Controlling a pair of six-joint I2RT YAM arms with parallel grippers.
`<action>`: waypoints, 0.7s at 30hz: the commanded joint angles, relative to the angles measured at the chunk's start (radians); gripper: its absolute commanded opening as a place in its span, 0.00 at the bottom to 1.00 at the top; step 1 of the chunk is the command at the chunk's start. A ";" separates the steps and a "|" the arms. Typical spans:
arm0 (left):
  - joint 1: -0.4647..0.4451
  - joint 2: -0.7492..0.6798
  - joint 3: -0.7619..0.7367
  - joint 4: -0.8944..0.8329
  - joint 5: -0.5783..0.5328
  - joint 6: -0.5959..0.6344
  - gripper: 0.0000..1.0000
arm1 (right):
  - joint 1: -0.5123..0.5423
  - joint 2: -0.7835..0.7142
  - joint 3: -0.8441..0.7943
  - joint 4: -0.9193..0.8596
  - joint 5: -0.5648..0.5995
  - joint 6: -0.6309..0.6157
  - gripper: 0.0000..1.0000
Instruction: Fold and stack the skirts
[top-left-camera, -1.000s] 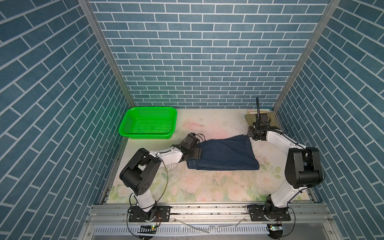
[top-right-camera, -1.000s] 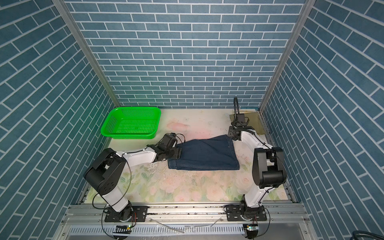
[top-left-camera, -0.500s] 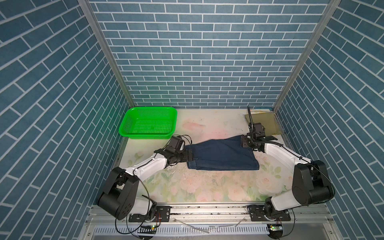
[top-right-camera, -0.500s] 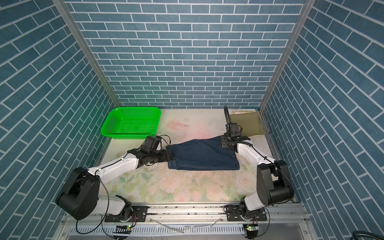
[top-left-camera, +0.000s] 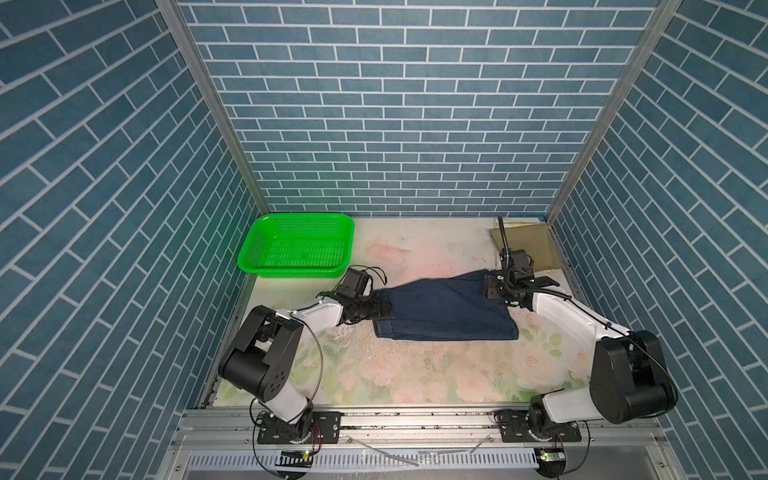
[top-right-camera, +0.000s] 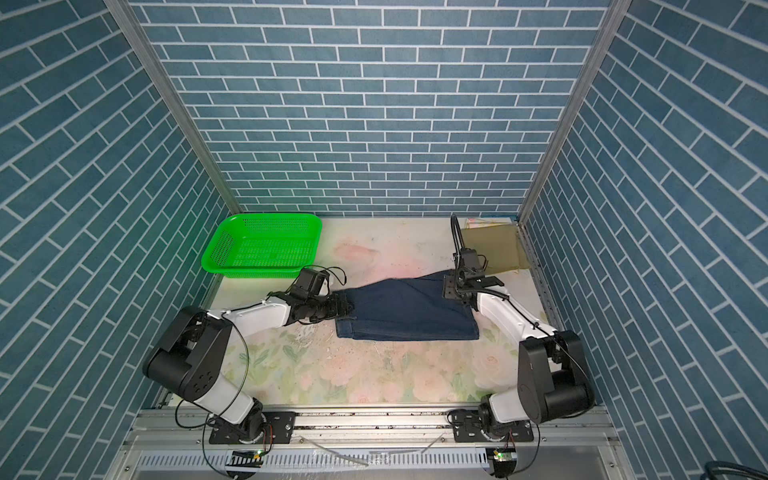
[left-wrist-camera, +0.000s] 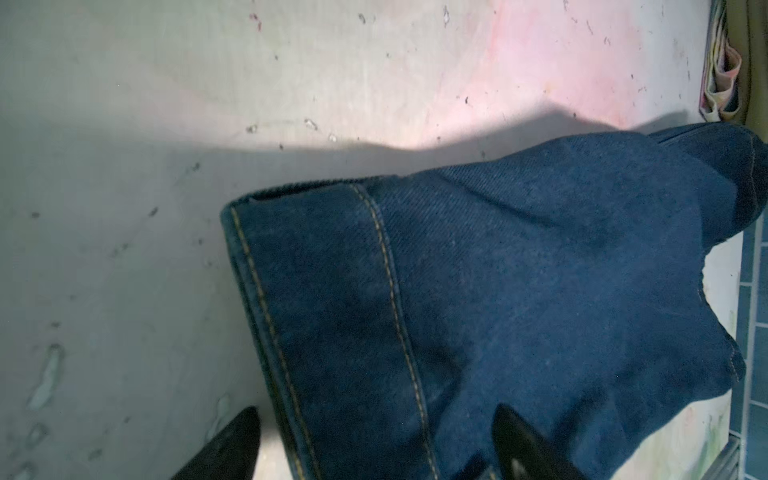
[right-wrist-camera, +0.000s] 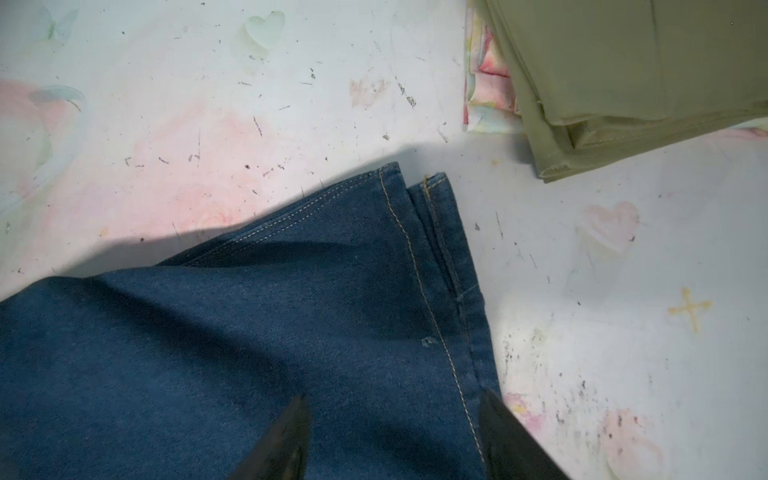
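Observation:
The dark blue denim skirt (top-left-camera: 444, 311) (top-right-camera: 407, 311) lies folded on the middle of the table. My left gripper (top-left-camera: 384, 309) (top-right-camera: 347, 309) is at its left waistband corner. In the left wrist view this gripper (left-wrist-camera: 376, 411) is open, its fingers straddling the stitched band of the denim (left-wrist-camera: 498, 270). My right gripper (top-left-camera: 494, 286) (top-right-camera: 451, 286) is at the far right hem corner, open (right-wrist-camera: 394, 397) over the denim (right-wrist-camera: 249, 353). The olive-khaki skirt (top-left-camera: 525, 245) (right-wrist-camera: 623, 62) lies folded in the back right corner on top of the floral skirt (right-wrist-camera: 490, 95).
A green perforated basket (top-left-camera: 291, 272) (top-right-camera: 249, 272) stands empty at the back left, close behind my left wrist. The table has a floral-printed surface (top-left-camera: 415, 374). Blue brick walls close in the left, back and right sides.
My right gripper has come forward and left from beside the olive stack onto the denim's far right corner. My left arm drew back to the left, then reached a little forward again. The denim has barely shifted.

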 joint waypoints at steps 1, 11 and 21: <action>-0.004 0.085 -0.023 -0.124 -0.031 -0.010 0.75 | 0.005 -0.036 -0.044 -0.018 0.037 0.034 0.64; -0.021 0.145 -0.024 -0.188 -0.155 0.014 0.00 | 0.005 -0.035 -0.086 0.002 0.050 0.049 0.64; -0.021 -0.131 0.151 -0.522 -0.366 0.149 0.00 | 0.006 -0.064 -0.115 -0.006 0.007 0.069 0.64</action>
